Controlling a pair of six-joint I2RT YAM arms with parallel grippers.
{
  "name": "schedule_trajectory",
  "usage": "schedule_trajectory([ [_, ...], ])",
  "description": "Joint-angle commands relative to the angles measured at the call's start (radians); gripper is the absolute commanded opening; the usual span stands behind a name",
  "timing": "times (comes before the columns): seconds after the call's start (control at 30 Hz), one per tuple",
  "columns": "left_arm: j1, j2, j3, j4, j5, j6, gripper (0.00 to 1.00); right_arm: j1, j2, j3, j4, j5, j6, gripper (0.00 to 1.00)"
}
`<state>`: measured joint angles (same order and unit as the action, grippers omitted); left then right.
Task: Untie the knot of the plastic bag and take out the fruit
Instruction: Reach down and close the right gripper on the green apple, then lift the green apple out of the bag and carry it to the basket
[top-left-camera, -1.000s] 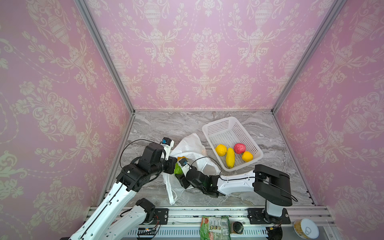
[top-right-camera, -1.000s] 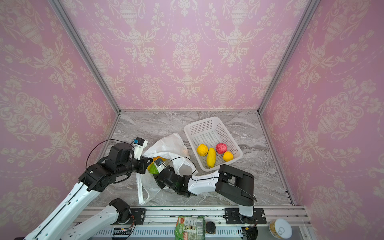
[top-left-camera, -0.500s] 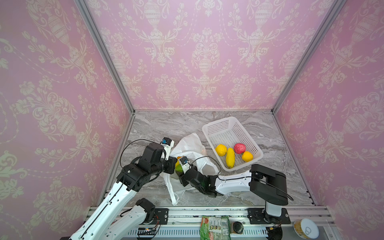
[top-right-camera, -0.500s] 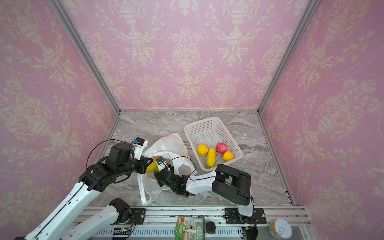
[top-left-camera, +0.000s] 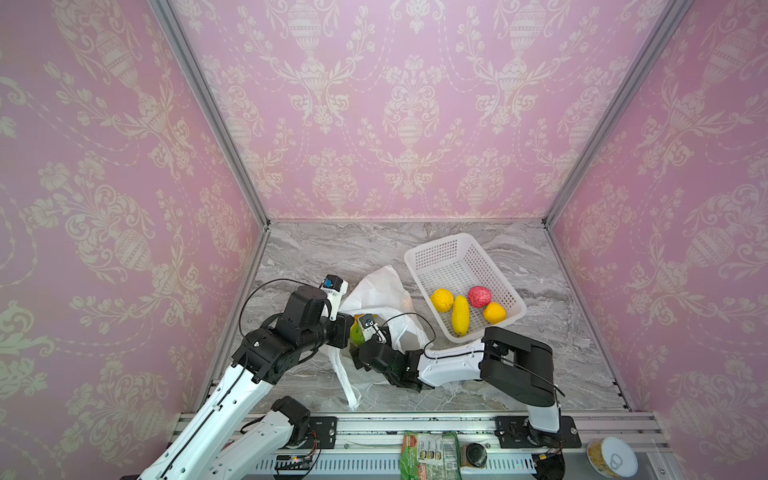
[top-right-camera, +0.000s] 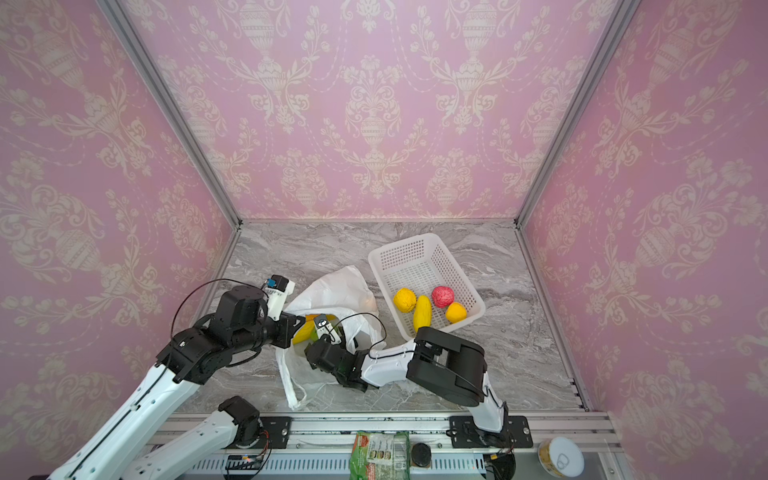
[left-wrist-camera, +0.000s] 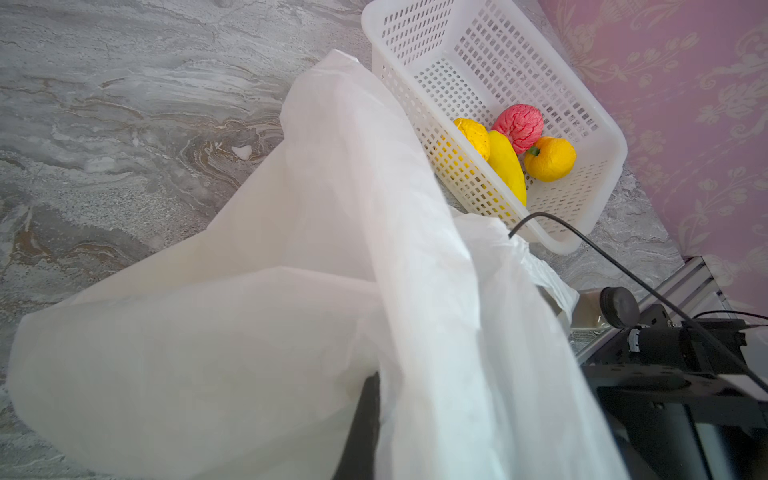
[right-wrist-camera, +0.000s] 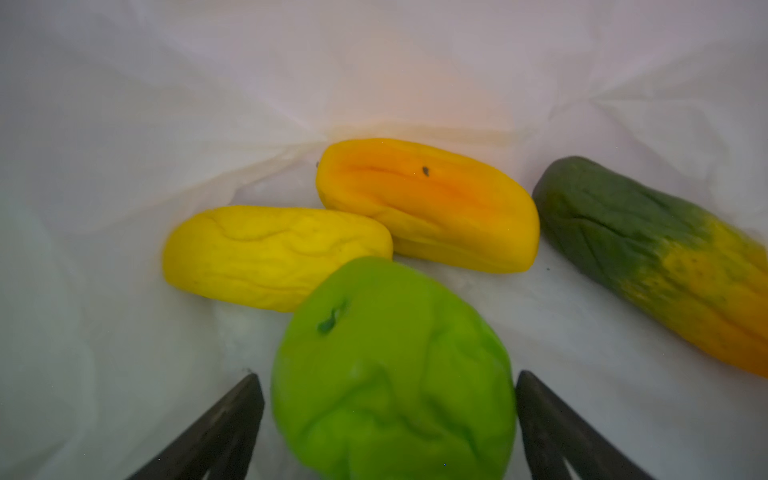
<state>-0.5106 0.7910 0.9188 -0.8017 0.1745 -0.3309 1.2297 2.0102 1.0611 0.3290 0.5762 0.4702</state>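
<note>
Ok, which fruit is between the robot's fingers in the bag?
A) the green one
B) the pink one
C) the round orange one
A: the green fruit sits between the fingers of the right gripper inside the plastic bag; the pink fruit and the round orange fruit lie in the basket.

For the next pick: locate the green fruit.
In the right wrist view the green fruit lies inside the plastic bag, between the right hand's spread fingers, beside the yellow fruit. In a top view it shows left of the basket.
</note>
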Motion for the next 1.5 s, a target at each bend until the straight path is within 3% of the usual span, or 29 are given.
schedule_trajectory([
  [0.0,0.007,-0.003,-0.005,-0.014,0.008,-0.008,0.0,-0.017,0.019,0.023,-0.084,0.034,0.041,0.9],
  [0.17,0.007,-0.005,-0.005,-0.015,0.008,-0.008,0.0,-0.022,0.026,0.03,-0.069,0.038,0.015,0.72],
  [0.47,0.007,0.004,-0.004,-0.017,0.008,-0.007,0.0,-0.001,-0.129,-0.089,0.073,-0.054,-0.077,0.58],
  [0.83,0.008,0.012,-0.004,-0.017,0.002,-0.009,0.0,0.044,-0.475,-0.385,0.35,-0.239,-0.23,0.49],
  [1.03,0.009,0.028,-0.003,-0.02,0.006,-0.007,0.0,0.044,-0.678,-0.493,0.352,-0.262,-0.275,0.46],
  [1.2,0.009,0.013,-0.006,-0.017,0.0,-0.009,0.0,0.04,-0.895,-0.584,0.313,-0.173,-0.33,0.46],
  [1.47,0.011,0.015,-0.005,-0.017,0.0,-0.01,0.0,-0.053,-1.277,-0.681,0.087,0.112,-0.3,0.38],
])
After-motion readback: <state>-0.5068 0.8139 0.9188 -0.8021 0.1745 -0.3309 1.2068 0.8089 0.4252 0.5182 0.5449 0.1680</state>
